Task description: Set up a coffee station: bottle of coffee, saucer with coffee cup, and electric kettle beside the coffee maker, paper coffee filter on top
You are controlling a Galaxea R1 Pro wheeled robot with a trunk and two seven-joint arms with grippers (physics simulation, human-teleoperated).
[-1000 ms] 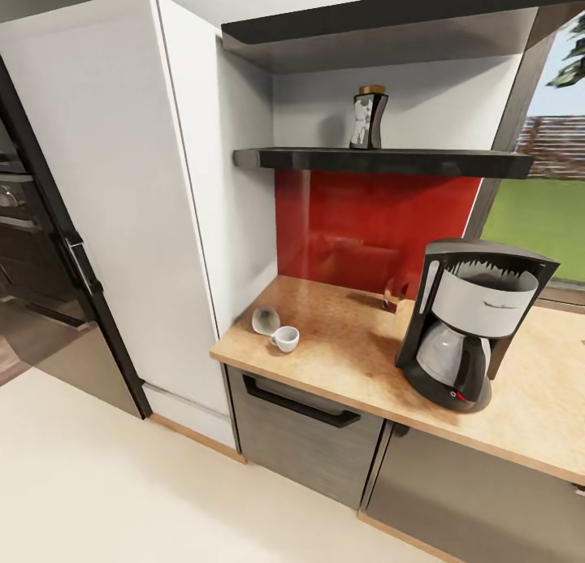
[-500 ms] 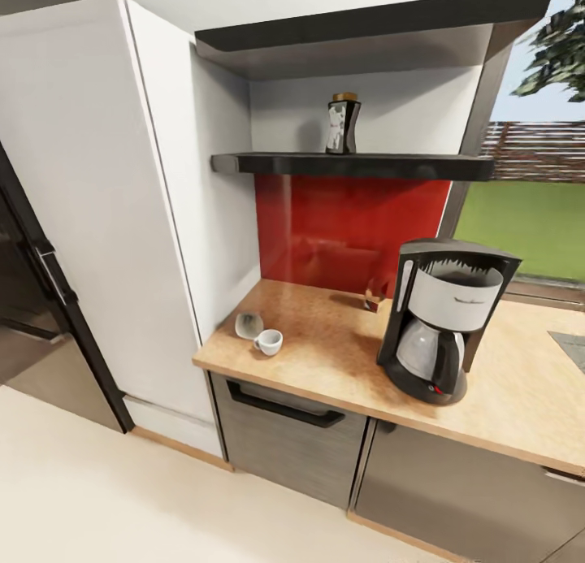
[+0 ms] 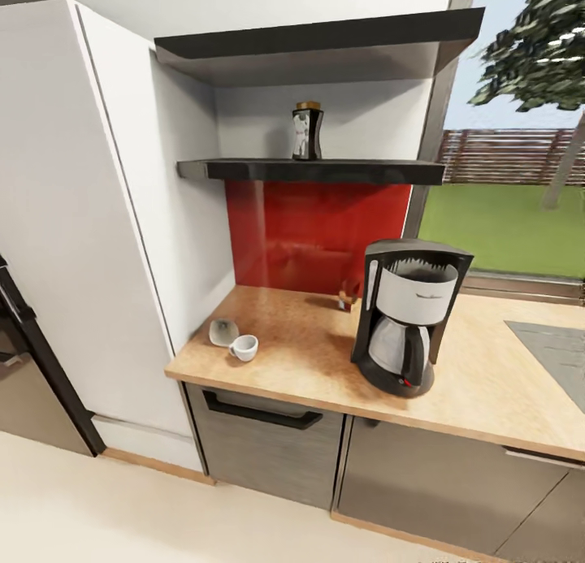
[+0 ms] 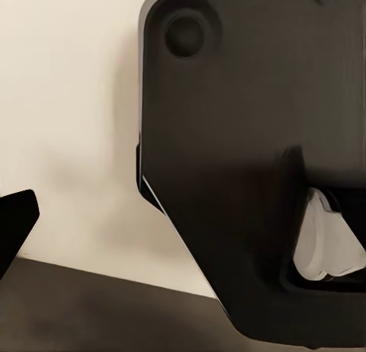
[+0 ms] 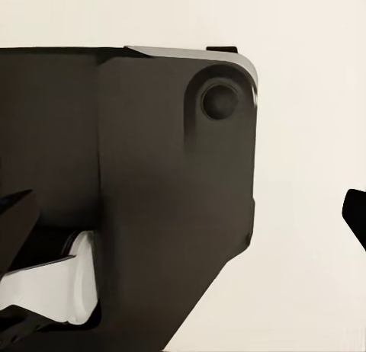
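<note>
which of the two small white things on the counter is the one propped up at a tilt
The paper coffee filter, the cup-shaped thing nearer the white wall. It leans up on edge, while the coffee cup beside it has a loop handle.

Black coffee maker [image 3: 409,323]; tan speckled countertop [image 3: 317,360]; white cup [image 3: 243,348].

Tan speckled countertop [image 3: 325,360] (glossy red backsplash [image 3: 317,234] behind).

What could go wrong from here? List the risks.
The bottle of coffee stands high on the kitchen shelf under an upper slab, so a reach could tip it. The coffee cup and tilted paper coffee filter sit near the kitchen countertop corner and could be knocked off.
</note>
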